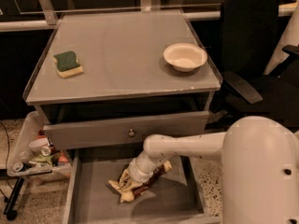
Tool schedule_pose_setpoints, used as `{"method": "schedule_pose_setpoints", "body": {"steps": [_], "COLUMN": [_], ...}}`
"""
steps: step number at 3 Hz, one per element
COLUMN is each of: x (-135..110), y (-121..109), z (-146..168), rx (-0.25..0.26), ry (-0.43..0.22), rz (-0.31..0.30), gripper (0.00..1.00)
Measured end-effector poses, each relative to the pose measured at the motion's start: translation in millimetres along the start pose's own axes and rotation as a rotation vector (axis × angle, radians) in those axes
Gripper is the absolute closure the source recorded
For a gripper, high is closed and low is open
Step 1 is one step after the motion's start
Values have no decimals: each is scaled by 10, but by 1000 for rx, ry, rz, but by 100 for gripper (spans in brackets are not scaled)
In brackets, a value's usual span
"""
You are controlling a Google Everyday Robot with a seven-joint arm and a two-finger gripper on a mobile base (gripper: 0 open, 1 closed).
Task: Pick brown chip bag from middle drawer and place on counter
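The brown chip bag [128, 186] lies crumpled on the floor of the open middle drawer [98, 204], near its middle. My white arm reaches down from the right into the drawer. My gripper [135, 178] is right on top of the bag and pressed into it; the wrist hides where it meets the bag. The grey counter [121, 55] spreads above the drawers.
A green-and-yellow sponge [68, 63] sits on the counter's left side and a white bowl [185, 56] on its right. The upper drawer front with a round knob [131, 133] overhangs the open drawer. A black office chair [252, 55] stands at the right, a cluttered tray [35, 155] at the left.
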State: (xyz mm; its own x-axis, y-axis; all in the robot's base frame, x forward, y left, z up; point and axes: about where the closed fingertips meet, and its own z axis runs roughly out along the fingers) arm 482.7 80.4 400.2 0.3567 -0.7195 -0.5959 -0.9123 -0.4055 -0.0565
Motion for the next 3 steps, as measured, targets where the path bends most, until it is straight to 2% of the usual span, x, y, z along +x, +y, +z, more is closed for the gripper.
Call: {"method": "schedule_pose_setpoints", "body": {"steps": [1,3], "x": [-108,-370], "y": [48,197], "z": [-238,-883], "rx": [52,148], "ry": [-5,26], "rz": [27,82], "gripper": [100,100]}}
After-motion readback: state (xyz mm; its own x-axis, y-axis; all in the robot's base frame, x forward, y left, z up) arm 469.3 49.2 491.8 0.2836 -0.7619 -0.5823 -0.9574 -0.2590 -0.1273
